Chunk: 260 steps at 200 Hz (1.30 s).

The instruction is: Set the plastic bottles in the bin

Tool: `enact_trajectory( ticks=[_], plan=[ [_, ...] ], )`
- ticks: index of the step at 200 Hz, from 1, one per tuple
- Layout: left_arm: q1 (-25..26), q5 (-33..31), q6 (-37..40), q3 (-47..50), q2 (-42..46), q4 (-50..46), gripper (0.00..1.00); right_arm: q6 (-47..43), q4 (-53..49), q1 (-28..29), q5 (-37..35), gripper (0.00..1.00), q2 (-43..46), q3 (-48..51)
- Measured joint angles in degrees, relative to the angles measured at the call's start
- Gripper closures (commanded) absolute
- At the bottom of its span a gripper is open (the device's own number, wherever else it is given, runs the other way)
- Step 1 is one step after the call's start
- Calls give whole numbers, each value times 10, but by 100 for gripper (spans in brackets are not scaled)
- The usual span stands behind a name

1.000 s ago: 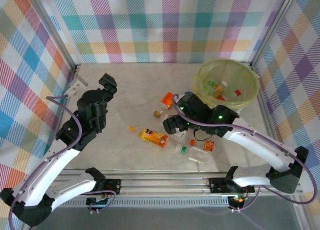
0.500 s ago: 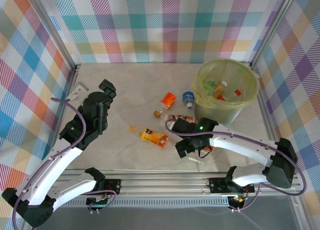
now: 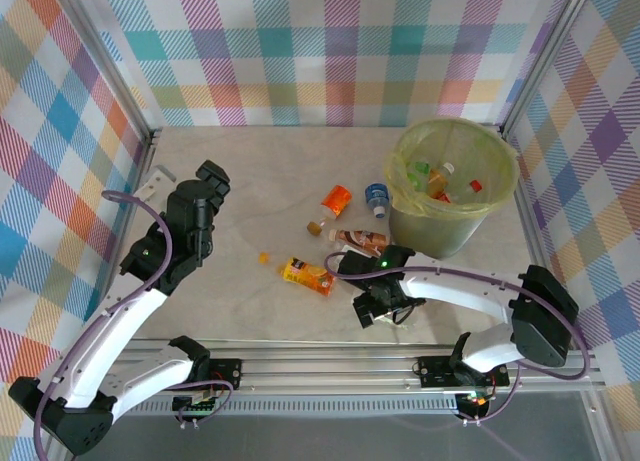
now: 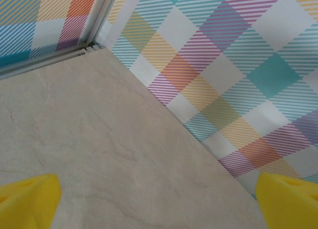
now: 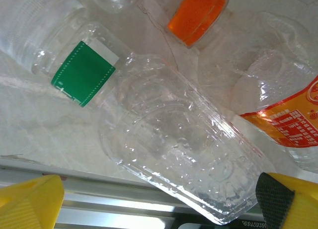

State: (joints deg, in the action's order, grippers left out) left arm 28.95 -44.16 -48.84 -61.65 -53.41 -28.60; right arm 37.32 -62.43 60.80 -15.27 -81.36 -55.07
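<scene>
The right gripper (image 5: 158, 196) hangs low by the table's near edge, jaws spread wide and empty; a crushed clear bottle (image 5: 184, 144) lies between its fingers (image 5: 30, 201), long axis slanting across the closing line, so a wrist turn looks needed; the bin (image 3: 440, 236) stands farther right; the left gripper (image 3: 208, 178), also wide open, is well apart at far left.

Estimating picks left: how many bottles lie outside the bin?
6 at least: orange bottle and blue-capped bottle left of the bin, brown-labelled bottle, orange-labelled bottle, green-banded bottle and orange-capped bottle under the right gripper. More may be hidden.
</scene>
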Motion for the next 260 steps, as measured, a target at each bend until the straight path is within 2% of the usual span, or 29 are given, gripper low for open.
enact_trajectory(
  ticks=[82, 145, 260],
  plan=[
    [-43, 43, -36, 15, 0, 0, 0, -3, -21, 20, -40, 0, -66, -35],
    [-76, 84, -50, 31, 11, 1, 0, -41, -31, 47, -72, 0, -138, -67],
    [-90, 116, -56, 33, 13, 2, 0, -100, -8, 47, -87, 0, -177, -70]
  ],
)
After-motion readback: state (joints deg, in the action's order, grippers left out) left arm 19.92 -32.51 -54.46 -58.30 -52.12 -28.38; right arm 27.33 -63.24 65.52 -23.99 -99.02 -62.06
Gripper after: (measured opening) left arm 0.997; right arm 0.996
